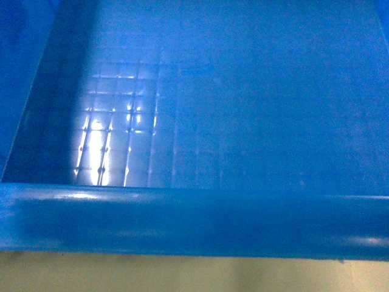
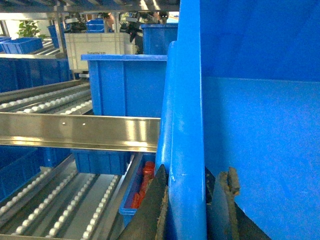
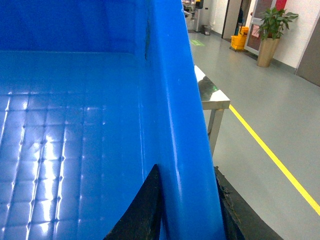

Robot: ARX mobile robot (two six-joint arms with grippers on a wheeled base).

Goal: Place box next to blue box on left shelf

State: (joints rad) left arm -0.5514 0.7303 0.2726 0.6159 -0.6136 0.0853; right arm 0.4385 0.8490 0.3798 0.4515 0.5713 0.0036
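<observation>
Your box [image 1: 243,91] fills almost the whole head view: you look down into its open inside, onto a grid-patterned floor that catches bright glare at the lower left, with the thick rolled rim running across the bottom of the view and a strip of pale floor [image 1: 182,274] below it. It hangs between your two arms, each clamped on one side wall.

In the left wrist view, your left gripper [image 2: 192,210] is closed over the crate's rim: one dark finger lies against the outer face of the wall, the other, with a worn pad, sits on the inner face. In the right wrist view, your right gripper [image 3: 187,210] does the same on the opposite wall, one dark finger inside against the grid floor side and one outside.

Past the left wall you see the shelf [image 2: 75,131], a rack of roller lanes with a bright steel crossbar. A blue box [image 2: 125,85] stands on the upper roller lane just beside your crate's wall. Under the crossbar, a small blue bin [image 2: 136,192] holds red parts. Farther back, a white crate [image 2: 97,50] and more blue bins sit on the racks.

On the right side you see a steel table [image 3: 212,97] close to the crate, a yellow floor line [image 3: 270,155], and a potted plant [image 3: 270,30] near a doorway well behind.
</observation>
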